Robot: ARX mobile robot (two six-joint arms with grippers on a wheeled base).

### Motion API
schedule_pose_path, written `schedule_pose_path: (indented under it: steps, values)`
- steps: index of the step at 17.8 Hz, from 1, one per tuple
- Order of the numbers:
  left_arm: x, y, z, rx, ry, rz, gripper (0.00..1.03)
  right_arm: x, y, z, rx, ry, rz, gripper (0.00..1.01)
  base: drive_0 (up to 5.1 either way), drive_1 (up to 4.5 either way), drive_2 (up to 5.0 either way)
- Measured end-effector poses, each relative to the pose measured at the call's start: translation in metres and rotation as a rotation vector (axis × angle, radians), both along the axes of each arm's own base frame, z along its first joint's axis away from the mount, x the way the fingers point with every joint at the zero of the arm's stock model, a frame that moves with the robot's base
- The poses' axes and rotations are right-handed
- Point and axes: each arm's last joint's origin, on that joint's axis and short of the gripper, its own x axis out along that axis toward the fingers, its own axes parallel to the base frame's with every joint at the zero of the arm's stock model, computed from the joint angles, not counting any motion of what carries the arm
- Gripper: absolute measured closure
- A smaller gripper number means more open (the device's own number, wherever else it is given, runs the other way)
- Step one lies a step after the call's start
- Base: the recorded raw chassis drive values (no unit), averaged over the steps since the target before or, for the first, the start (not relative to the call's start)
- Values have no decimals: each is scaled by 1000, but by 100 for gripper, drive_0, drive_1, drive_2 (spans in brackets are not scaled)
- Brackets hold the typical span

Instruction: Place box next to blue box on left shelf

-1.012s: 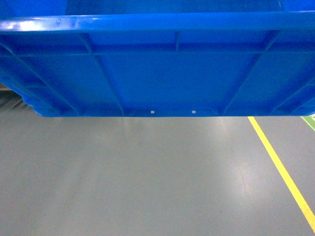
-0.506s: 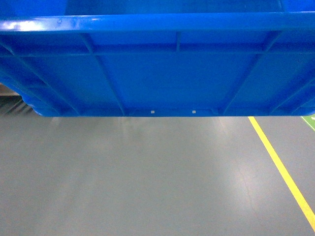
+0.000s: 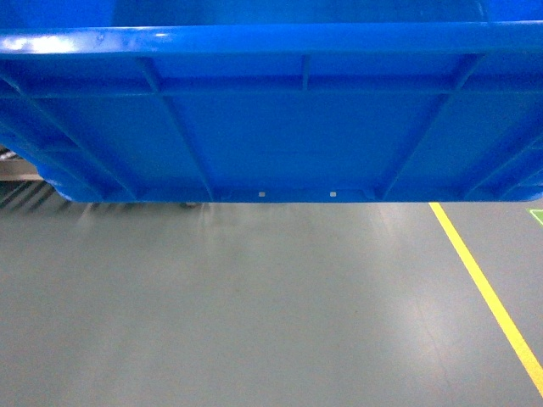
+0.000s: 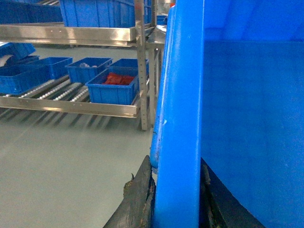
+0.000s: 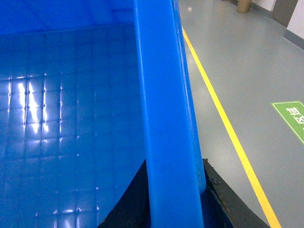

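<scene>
I carry the box (image 3: 271,110) off the floor (image 3: 254,314), my left hand (image 4: 173,190) clamped on its left rim, my right hand (image 5: 175,190) on its right rim; the shelf (image 4: 71,90) lies far left.

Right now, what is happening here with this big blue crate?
The robot is carrying a large blue crate, each gripper clamped over a side rim: the left gripper and the right gripper. The crate is off the grey floor. The roller shelf, with smaller blue bins, lies ahead to the left.
</scene>
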Motion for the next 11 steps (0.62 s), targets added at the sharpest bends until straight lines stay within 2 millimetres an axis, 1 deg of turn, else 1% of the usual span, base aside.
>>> schedule_pose_path:
  steps: [11]
  values:
    - [0, 0, 0, 0, 0, -2, 88, 0, 0, 0, 0, -1, 0, 80, -1, 416, -418]
